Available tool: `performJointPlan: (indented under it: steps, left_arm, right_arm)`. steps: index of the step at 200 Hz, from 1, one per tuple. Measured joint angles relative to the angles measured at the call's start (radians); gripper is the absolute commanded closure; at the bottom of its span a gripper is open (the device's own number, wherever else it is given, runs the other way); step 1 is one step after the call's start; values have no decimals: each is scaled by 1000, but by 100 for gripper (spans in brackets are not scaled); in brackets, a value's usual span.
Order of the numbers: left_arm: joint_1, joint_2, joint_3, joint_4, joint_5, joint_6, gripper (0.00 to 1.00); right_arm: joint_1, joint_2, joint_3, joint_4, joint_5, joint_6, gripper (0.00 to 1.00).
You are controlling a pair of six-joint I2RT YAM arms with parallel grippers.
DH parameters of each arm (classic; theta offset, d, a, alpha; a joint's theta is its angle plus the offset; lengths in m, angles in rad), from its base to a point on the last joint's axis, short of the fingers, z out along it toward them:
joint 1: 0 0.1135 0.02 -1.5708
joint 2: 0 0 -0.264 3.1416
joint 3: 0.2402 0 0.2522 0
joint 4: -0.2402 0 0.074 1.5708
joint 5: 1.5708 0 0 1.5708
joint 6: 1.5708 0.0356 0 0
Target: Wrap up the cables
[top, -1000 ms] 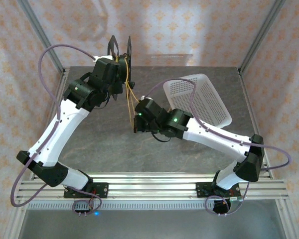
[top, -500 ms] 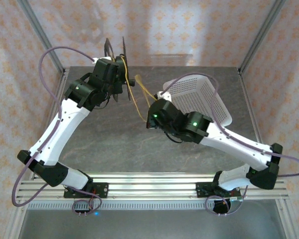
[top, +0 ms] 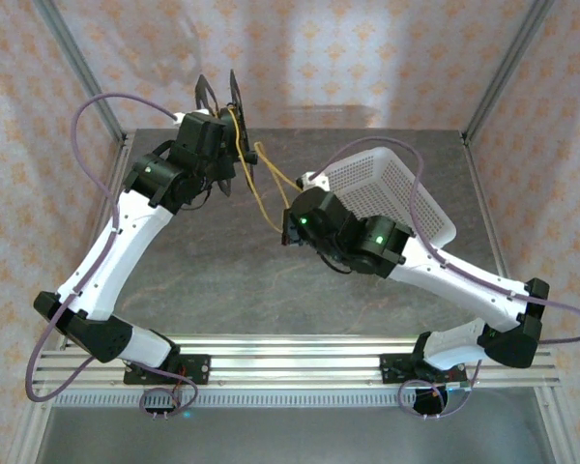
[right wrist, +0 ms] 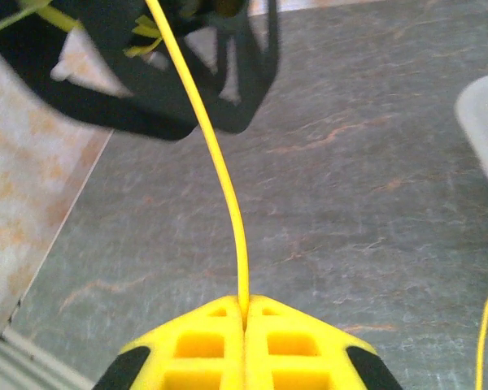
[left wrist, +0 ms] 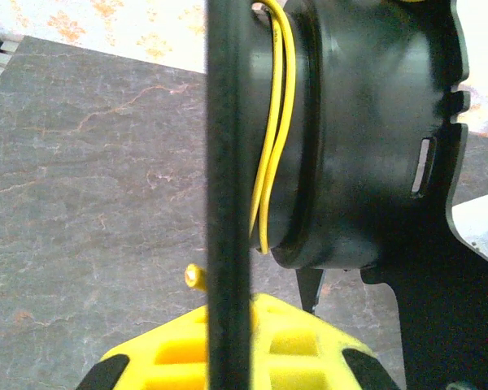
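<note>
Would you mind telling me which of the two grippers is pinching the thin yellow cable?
The right gripper: it is shut on the cable, which runs to the black spool. The left gripper clamps that spool's flange instead.

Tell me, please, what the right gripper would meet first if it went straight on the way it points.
Perhaps the table, perhaps the black spool; depth is unclear, so I can't tell which.
</note>
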Motion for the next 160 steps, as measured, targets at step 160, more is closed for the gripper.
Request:
performJointPlan:
  steps: [160]
  left_arm:
    - [170,0,-1,-10,272,-163,100]
  right_arm:
    - [141,143,-114,-19,195,-118,100]
